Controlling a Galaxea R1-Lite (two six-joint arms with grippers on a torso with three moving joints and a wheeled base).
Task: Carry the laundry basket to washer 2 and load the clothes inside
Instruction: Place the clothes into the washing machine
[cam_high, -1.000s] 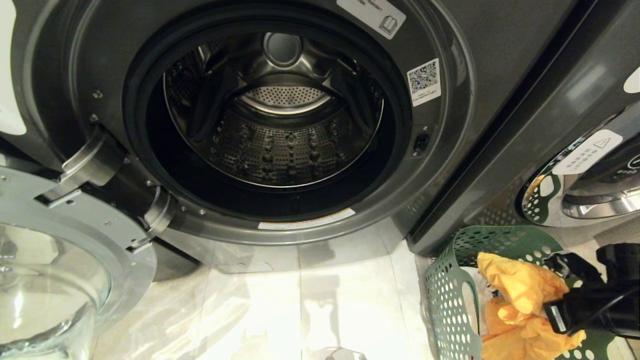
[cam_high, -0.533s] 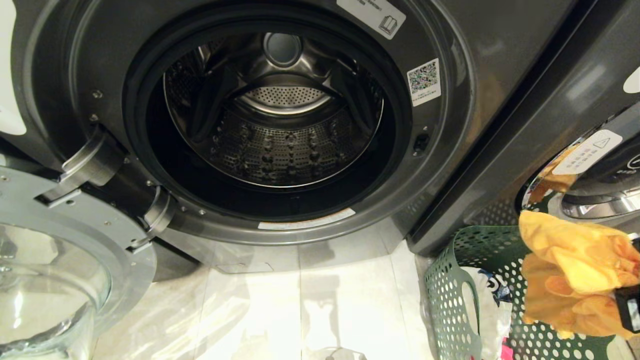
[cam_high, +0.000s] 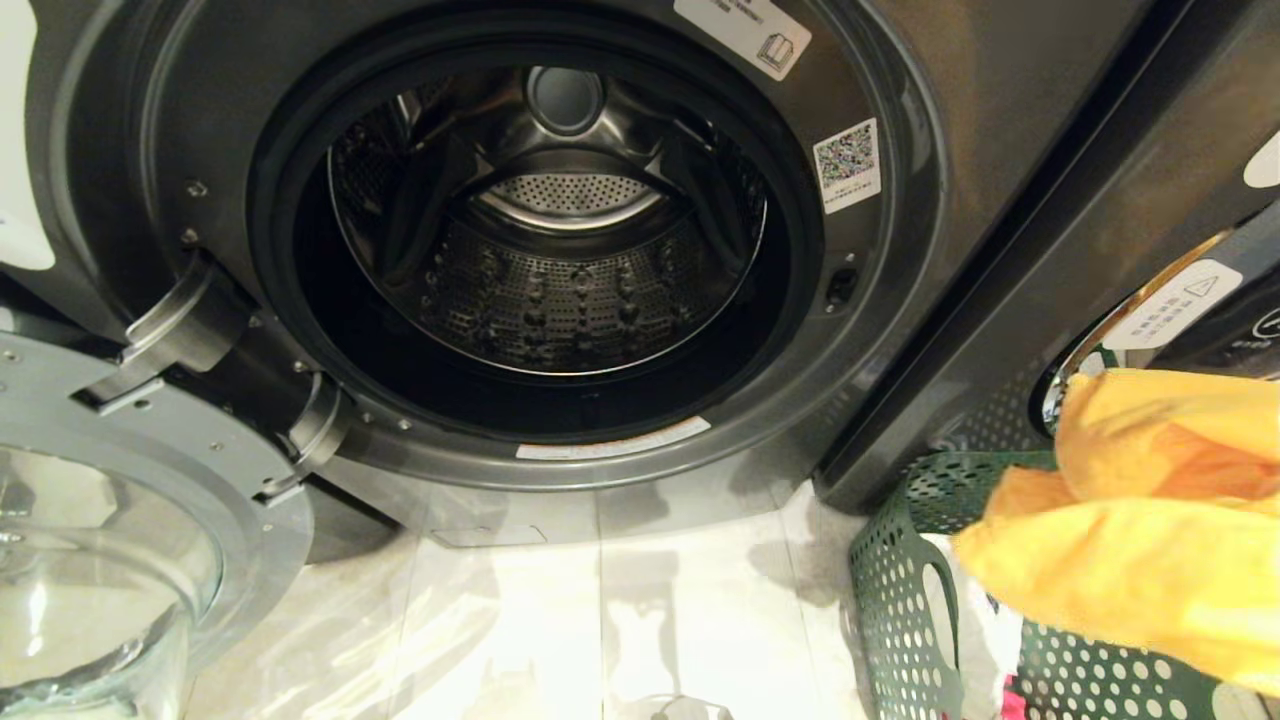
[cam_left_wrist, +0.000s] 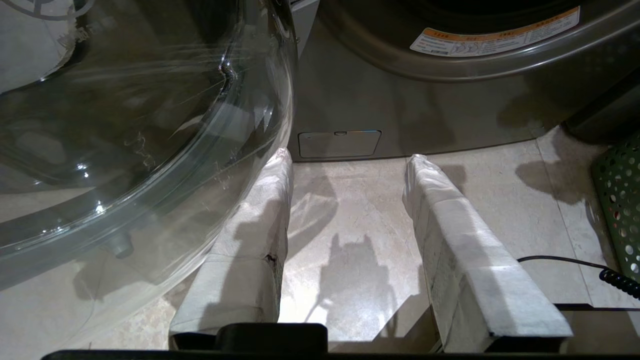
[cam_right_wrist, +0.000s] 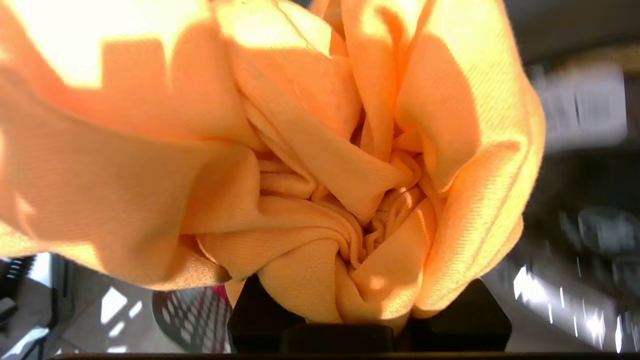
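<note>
Washer 2 (cam_high: 900, 300) stands right in front of me, its door swung open to the left and its steel drum (cam_high: 565, 290) holding nothing. At the lower right sits the green laundry basket (cam_high: 900, 600), whose edge also shows in the left wrist view (cam_left_wrist: 622, 210). My right gripper (cam_right_wrist: 367, 320) is shut on the mustard-yellow garment (cam_right_wrist: 300, 165); the cloth bunches over its fingers and hides them. In the head view that garment (cam_high: 1150, 540) hangs above the basket and covers the arm. A white garment (cam_high: 985, 620) and a bit of pink one (cam_high: 1010, 705) lie in the basket. My left gripper (cam_left_wrist: 350, 159) is open over the floor, holding nothing.
The open glass door (cam_high: 90, 560) juts out at the lower left, close beside my left gripper's fingers (cam_left_wrist: 260, 210). A second grey machine with a chrome-ringed door (cam_high: 1180, 330) stands to the right, behind the basket. A coiled black cable (cam_left_wrist: 615, 277) runs near the basket.
The right gripper has lifted the yellow garment up out of the basket; the cloth now hides the arm, and the white garment beneath is uncovered. The left arm has not moved.
</note>
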